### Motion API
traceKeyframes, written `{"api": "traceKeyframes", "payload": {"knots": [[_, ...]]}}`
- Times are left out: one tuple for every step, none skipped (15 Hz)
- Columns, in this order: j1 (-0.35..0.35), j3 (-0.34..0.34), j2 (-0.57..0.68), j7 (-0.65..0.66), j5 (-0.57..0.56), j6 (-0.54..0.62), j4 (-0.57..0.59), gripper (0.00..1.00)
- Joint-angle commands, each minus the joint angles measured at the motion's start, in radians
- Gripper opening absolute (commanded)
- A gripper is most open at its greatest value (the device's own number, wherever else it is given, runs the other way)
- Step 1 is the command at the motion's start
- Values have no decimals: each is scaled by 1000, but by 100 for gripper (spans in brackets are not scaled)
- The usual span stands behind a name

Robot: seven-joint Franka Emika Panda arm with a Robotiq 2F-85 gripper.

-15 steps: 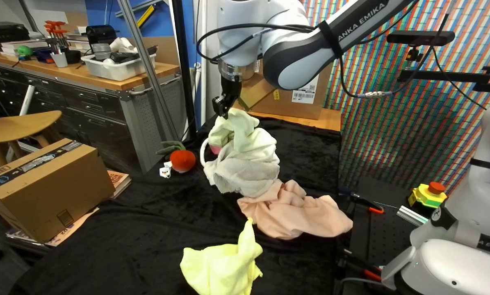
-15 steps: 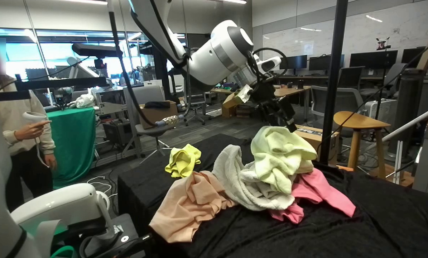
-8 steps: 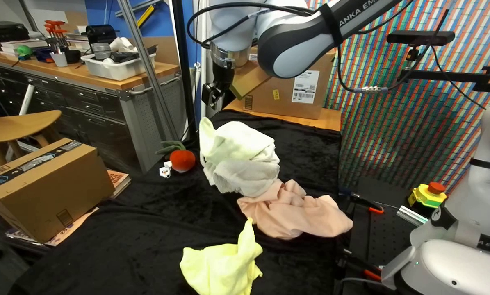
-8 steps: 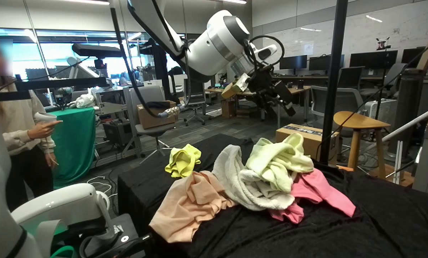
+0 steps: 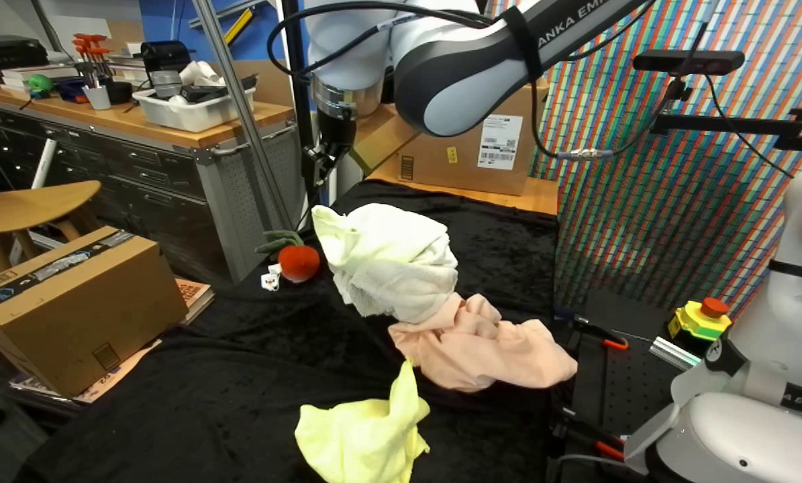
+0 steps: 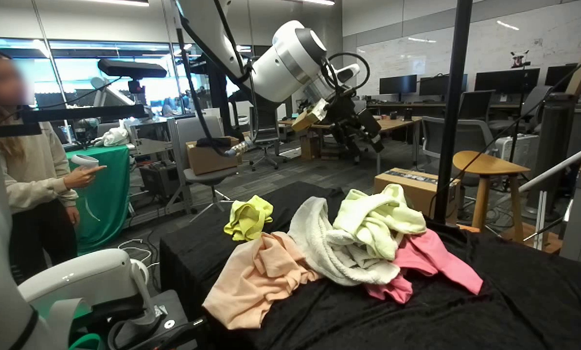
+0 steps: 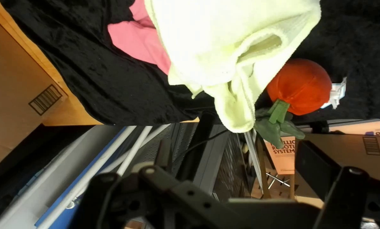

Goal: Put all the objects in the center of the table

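Gripper (image 7: 237,156) fingers spread wide, hanging above and apart from the pale yellow-green cloth (image 6: 375,214); in an exterior view they are hard to pick out against a black pole (image 5: 301,111). Room: broad stretch of the black-draped table (image 5: 239,376) between bright yellow cloth (image 5: 367,433) and red-orange ball (image 7: 304,84), the latter near the edge, its green leaves (image 7: 271,132) crossing the edge line in the wrist view. Pale yellow-green cloth lies on the grey-white cloth (image 6: 314,243); pink cloth (image 6: 436,257) juts from beneath; peach cloth (image 6: 256,277) touches the grey-white one. Containers: white bin (image 5: 192,119) on the workbench (image 5: 115,124) holds mixed items (image 5: 206,92), hard to sort out; cup (image 5: 97,98) holds red-handled tools (image 5: 90,38); cardboard box (image 5: 105,315) taped, contents hidden. Bright yellow cloth cut off at the bottom in that exterior view; pale yellow-green cloth washed out and cropped in the wrist view.
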Motion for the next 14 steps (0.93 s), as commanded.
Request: {"api": "traceKeyframes", "payload": {"knots": [[28, 10, 85, -41, 5, -37, 115, 100], [36, 12, 106, -51, 10, -39, 137, 100], [44, 12, 128, -57, 12, -41, 159, 100], [52, 12, 152, -65, 18, -43, 183, 100], [58, 12, 173, -75, 30, -42, 204, 100], [64, 10, 201, -82, 39, -41, 227, 100], [69, 8, 220, -93, 52, -42, 244, 100], [75, 5, 243, -103, 64, -43, 263, 100], [79, 2, 265, -113, 77, -42, 281, 100], [81, -1, 288, -121, 93, -39, 295, 100], [83, -4, 307, -134, 113, -39, 309, 100], [84, -7, 326, -149, 132, -37, 321, 100], [86, -13, 349, -159, 151, -37, 337, 100], [86, -18, 366, -174, 170, -35, 347, 100]]}}
